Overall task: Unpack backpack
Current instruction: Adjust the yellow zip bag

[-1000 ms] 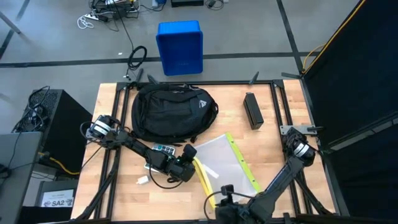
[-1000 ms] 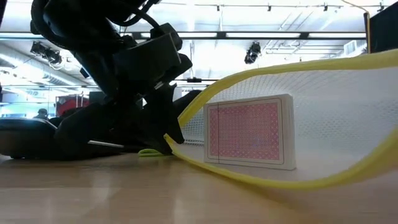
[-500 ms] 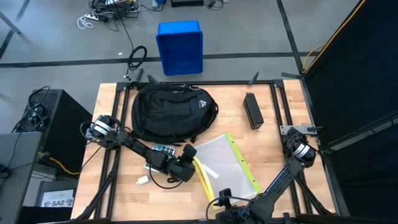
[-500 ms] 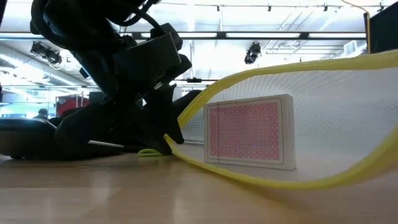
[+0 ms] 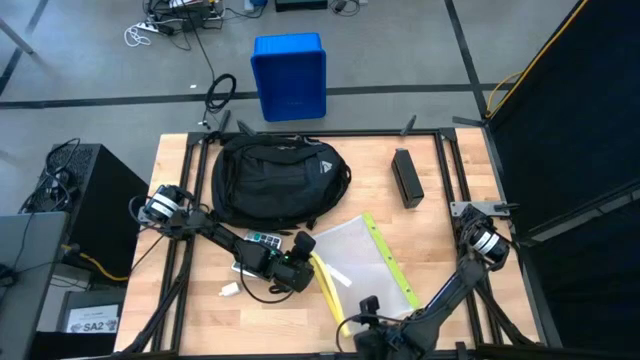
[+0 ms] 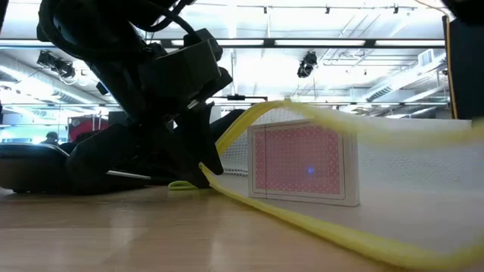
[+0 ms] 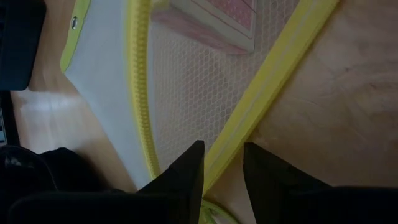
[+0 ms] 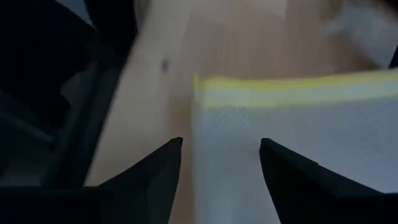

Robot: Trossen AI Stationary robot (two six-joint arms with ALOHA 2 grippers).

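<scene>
Left end effector (image 5: 303, 268) pinches the yellow edge of the mesh pouch (image 5: 365, 262), which lies just beside the backpack (image 5: 277, 181) on the bench (image 5: 445, 240). Right end effector (image 8: 219, 180) looks spread wide over the pouch's near corner, probably holding nothing.

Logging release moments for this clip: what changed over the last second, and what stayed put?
The right gripper let go of the mesh pouch; its jaws now stand open, and the pouch's lifted yellow edge has dropped. The left gripper stays clamped on the pouch's other yellow edge. The backpack and card deck did not move.
</scene>
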